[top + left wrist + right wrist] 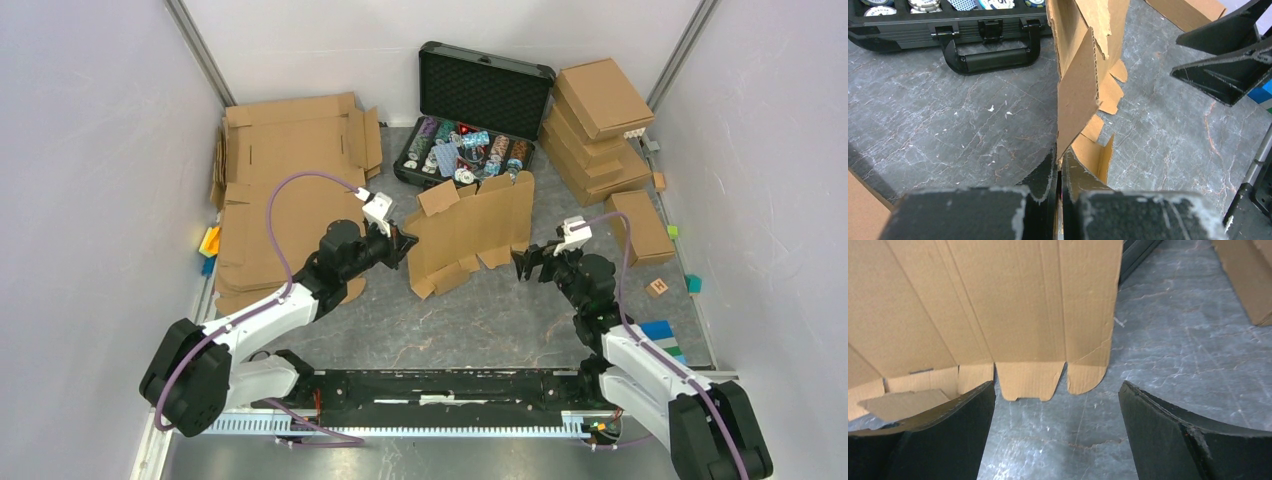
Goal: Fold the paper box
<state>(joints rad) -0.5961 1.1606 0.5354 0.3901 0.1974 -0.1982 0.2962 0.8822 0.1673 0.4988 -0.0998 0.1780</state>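
1. The paper box (pixel 470 235) stands half raised in the middle of the grey marbled table (pixel 480 330), an unfolded brown sheet with its flaps and tabs hanging loose, just in front of the open black case (pixel 480 110) of poker chips.
2. The left gripper (pixel 1060 167) is pinched tight on a flap at the box's left edge, with the cardboard caught between its fingers.
3. The right gripper (pixel 1057 390) gapes wide with nothing in it, just beside the box's lower right corner. From its wrist camera the bottom tabs hang right ahead of the fingers.
4. Flat cardboard sheets (pixel 290 170) lie on the left, and a stack of folded boxes (pixel 600 120) sits on the right.
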